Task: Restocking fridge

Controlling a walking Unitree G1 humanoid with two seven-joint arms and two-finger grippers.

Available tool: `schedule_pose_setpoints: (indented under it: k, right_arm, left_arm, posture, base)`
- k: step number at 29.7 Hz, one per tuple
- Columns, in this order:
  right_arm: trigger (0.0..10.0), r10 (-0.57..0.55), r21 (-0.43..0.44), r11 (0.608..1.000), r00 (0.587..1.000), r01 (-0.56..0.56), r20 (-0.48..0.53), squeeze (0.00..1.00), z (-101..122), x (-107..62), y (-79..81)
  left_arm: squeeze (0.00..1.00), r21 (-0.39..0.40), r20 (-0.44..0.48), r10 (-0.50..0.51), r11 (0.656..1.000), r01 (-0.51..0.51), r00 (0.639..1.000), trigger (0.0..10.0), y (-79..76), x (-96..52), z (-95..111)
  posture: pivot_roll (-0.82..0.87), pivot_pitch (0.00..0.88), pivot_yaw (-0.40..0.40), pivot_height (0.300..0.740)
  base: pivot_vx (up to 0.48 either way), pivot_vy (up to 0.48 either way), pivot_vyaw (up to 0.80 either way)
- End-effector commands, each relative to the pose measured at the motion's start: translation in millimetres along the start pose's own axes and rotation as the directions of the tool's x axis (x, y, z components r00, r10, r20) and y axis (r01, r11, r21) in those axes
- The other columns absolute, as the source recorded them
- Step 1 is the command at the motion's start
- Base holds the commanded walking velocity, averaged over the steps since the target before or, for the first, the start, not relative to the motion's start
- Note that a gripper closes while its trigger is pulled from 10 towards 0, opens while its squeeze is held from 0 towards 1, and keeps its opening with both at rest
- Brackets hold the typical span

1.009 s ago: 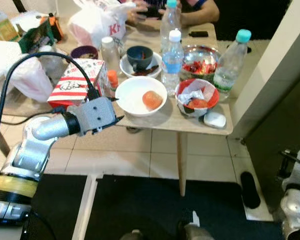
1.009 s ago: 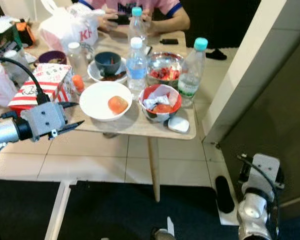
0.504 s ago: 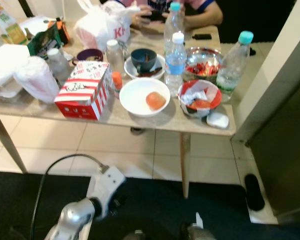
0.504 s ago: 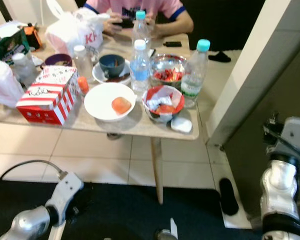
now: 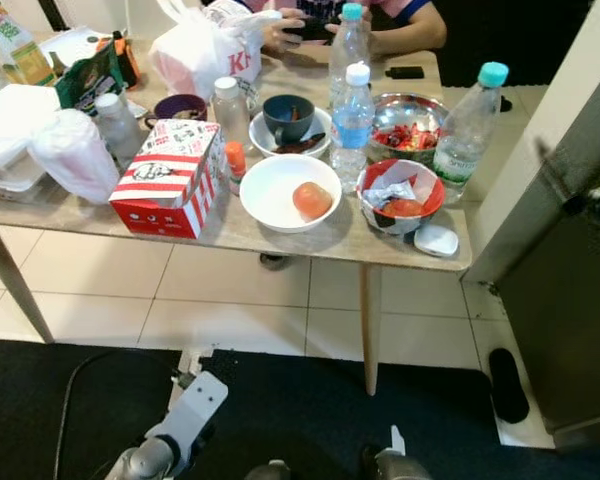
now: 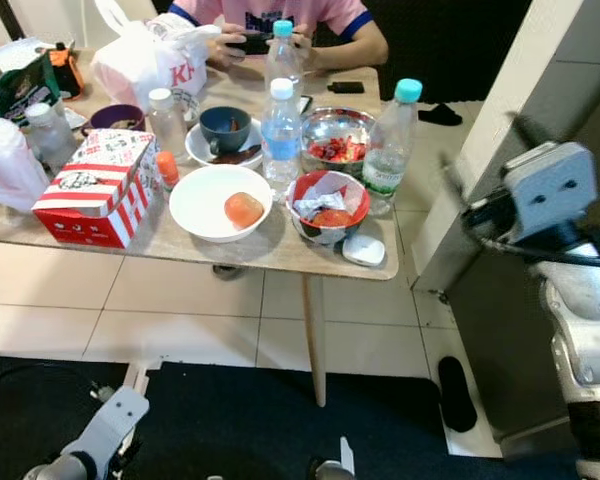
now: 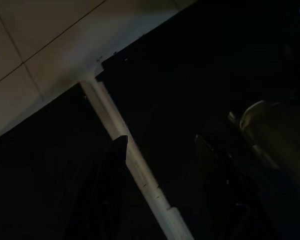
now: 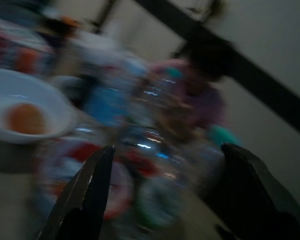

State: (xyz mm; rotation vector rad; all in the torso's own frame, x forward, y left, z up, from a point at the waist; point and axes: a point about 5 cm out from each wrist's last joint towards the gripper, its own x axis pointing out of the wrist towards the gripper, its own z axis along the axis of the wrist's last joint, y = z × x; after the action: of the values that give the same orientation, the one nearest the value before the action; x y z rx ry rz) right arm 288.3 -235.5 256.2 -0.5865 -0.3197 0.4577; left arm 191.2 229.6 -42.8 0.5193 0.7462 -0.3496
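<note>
Right gripper now raised beside table, fingers wide apart, nothing held; wrist view blurred. Left gripper dropped low, also apart, empty, dark.

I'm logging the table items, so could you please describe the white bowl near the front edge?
The white bowl is round, plain and glossy, like ceramic or plastic. It stands upright on the table near the front edge and holds one orange-red round fruit, off centre. A red-striped box is on its left, a red bowl on its right, and a water bottle just behind.
</note>
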Motion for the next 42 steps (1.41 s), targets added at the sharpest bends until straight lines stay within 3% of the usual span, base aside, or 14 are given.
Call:
schedule_pose_setpoints:
  k: [1, 4, 7, 11, 17, 21, 32, 34, 36, 37, 42]
  right_arm:
    - [10.0, 0.098, 0.025, 0.995, 0.995, -0.098, -0.001, 0.0, 3.2, 1.4, 14.2]
    - [10.0, 0.231, 0.017, 0.973, 0.973, -0.23, -0.031, 0.0, 3.5, 18.6, 40.0]
    - [10.0, 0.235, 0.019, 0.972, 0.971, -0.234, -0.043, 0.0, 1.6, 22.8, 42.1]
    - [10.0, 0.236, 0.044, 0.972, 0.958, -0.232, -0.162, 0.0, -21.8, 40.2, 46.9]
    - [10.0, 0.412, 0.139, 0.911, 0.861, -0.388, -0.297, 0.0, -51.5, 54.1, 68.1]
    - [10.0, 0.423, 0.162, 0.906, 0.83, -0.391, -0.364, 0.0, -67.8, 57.4, 66.1]
    - [10.0, 0.399, 0.116, 0.915, 0.826, -0.386, -0.399, 0.0, -75.1, 71.8, 60.3]
    - [3.8, 0.436, 0.093, 0.895, 0.816, -0.435, -0.379, 0.0, -71.9, 74.3, 63.4]
    - [3.8, 0.449, 0.084, 0.888, 0.813, -0.452, -0.37, 0.0, -70.6, 75.2, 64.4]
    - [0.0, 0.455, 0.074, 0.884, 0.814, -0.461, -0.361, 0.0, -69.1, 76.2, 64.8]
    - [0.0, 0.463, 0.053, 0.879, 0.822, -0.473, -0.332, 0.0, -63.2, 78.6, 64.5]
  left_arm:
    - [0.0, 0.013, -0.016, -0.009, 1.0, 0.009, 1.0, 10.0, -6.8, 0.4, -5.2]
    - [0.0, 0.026, -0.011, -0.007, 1.0, 0.008, 1.0, 10.0, -8.4, 3.2, -3.4]
    - [0.0, 0.029, -0.009, -0.007, 1.0, 0.007, 1.0, 10.0, -8.5, 3.9, -3.0]
    - [0.0, 0.037, -0.005, -0.005, 0.999, 0.006, 1.0, 10.0, -10.2, 7.0, -2.3]
    - [0.0, 0.061, -0.002, -0.011, 0.998, 0.011, 1.0, 10.0, -13.7, 6.7, -5.1]
    - [0.0, 0.057, -0.009, -0.008, 0.998, 0.009, 1.0, 10.0, -15.3, 4.9, -9.4]
    - [0.0, 0.059, -0.015, -0.009, 0.998, 0.01, 1.0, 10.0, -17.6, 4.3, -14.5]
    - [0.0, 0.062, -0.016, -0.01, 0.998, 0.011, 1.0, 10.0, -18.1, 4.8, -14.2]
    - [0.0, 0.063, -0.016, -0.011, 0.998, 0.012, 1.0, 10.0, -18.2, 5.0, -14.1]
    - [0.0, 0.063, -0.016, -0.011, 0.998, 0.012, 1.0, 10.0, -18.6, 5.1, -14.0]
    - [0.0, 0.065, -0.017, -0.014, 0.998, 0.015, 1.0, 10.0, -20.1, 5.7, -14.2]
  posture:
    - [-0.06, 0.159, -0.009, 0.727]
    - [-0.06, 0.161, -0.009, 0.727]
    - [-0.06, 0.161, -0.009, 0.727]
    - [-0.05, 0.168, -0.014, 0.727]
    - [-0.03, 0.184, -0.023, 0.727]
    - [-0.02, 0.195, -0.032, 0.727]
    - [-0.02, 0.2, -0.03, 0.727]
    - [-0.02, 0.2, -0.029, 0.727]
    - [-0.02, 0.2, -0.029, 0.727]
    - [-0.02, 0.201, -0.029, 0.727]
    - [-0.02, 0.2, -0.028, 0.727]
  base:
    - [0.0, 0.0, 0.0]
    - [0.0, 0.0, 0.0]
    - [0.0, 0.0, 0.0]
    - [0.0, 0.0, 0.0]
    - [0.0, 0.0, 0.0]
    - [0.0, 0.0, 0.0]
    - [0.0, 0.0, 0.0]
    - [0.0, 0.0, 0.0]
    - [0.0, 0.0, 0.0]
    - [0.0, 0.0, 0.0]
    - [0.0, 0.0, 0.0]
